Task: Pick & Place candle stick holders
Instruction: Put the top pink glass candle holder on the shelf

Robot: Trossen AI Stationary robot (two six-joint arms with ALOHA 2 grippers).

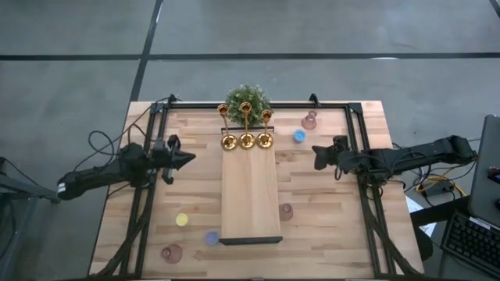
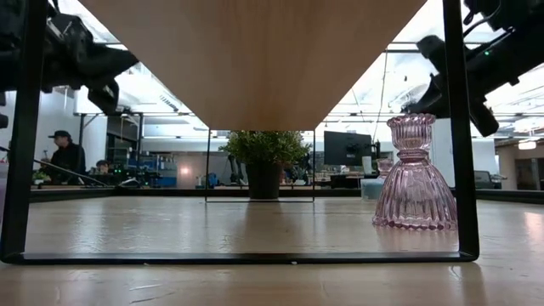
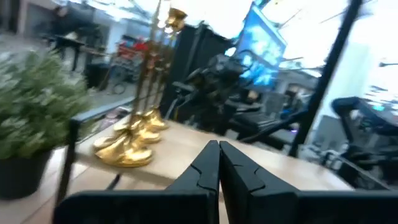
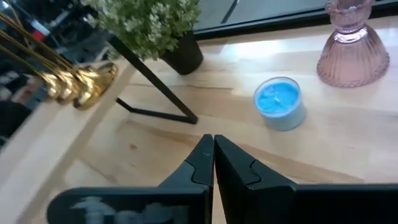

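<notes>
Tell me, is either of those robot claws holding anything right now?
No, nothing is held. The left gripper and the right gripper are both shut on nothing, hovering on either side of the raised wooden board, apart from every candle holder.

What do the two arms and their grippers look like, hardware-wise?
Both arms are matte black, jointed and slim, with loose black cables trailing off the table's sides. The left gripper and right gripper each end in two flat, black angular fingers tapering to a point, with stepped inner edges. A few pale markings are visible.
</notes>
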